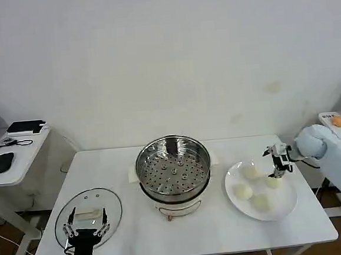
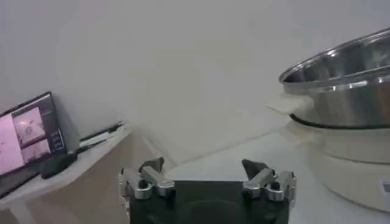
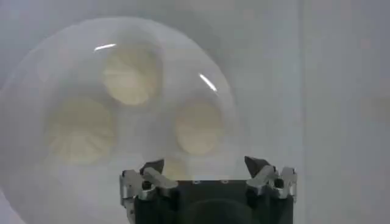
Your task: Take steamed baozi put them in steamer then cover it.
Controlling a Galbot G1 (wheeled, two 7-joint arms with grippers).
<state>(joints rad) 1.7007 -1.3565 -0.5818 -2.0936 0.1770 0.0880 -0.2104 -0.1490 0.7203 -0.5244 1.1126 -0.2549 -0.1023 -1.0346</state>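
Cream-white steamed baozi under wide-open right gripper; squashed or knocked off plate if misaligned. Left gripper open, idle.

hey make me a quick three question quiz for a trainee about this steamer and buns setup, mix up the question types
1. True or false: the steamer already holds a bun.
2. How many baozi lie on the white plate?
3. Which gripper hovers over the plate? A) left gripper B) right gripper

Key: 1 false, its tray is bare. 2 four. 3 B; the left one sits by the glass cover, which rests on the table.
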